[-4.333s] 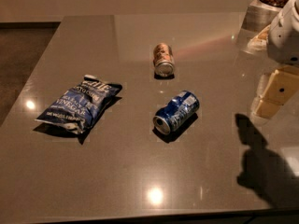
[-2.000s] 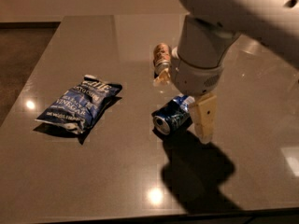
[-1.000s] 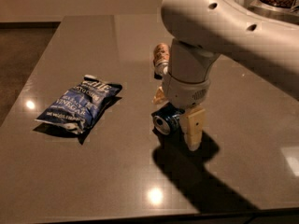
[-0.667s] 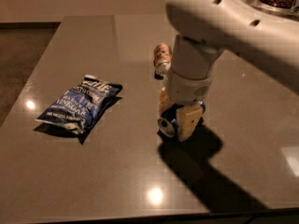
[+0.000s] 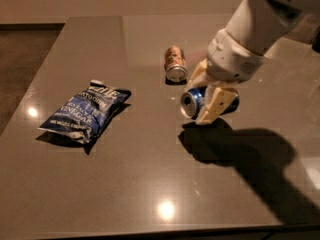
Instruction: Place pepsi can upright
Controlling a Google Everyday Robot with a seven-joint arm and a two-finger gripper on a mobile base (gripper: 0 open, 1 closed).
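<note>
The pepsi can (image 5: pixel 192 102) is a small blue can with a silver top. It lies on its side, held a little above the grey table (image 5: pixel 150 184), with its top facing left toward the camera. My gripper (image 5: pixel 206 95) comes down from the upper right and is shut on the can, with one cream finger (image 5: pixel 212 106) in front of it and the other behind it. The can's shadow falls on the table just below.
An orange-brown can (image 5: pixel 174 64) lies on its side just behind and left of the gripper. A blue chip bag (image 5: pixel 85 110) lies at the left. The table's front edge runs along the bottom of the view. My white arm (image 5: pixel 260 24) fills the upper right.
The gripper has closed on the pepsi can and lifted it slightly off the table. The arm has moved down and across to the can. The other can and the bag have not moved.
</note>
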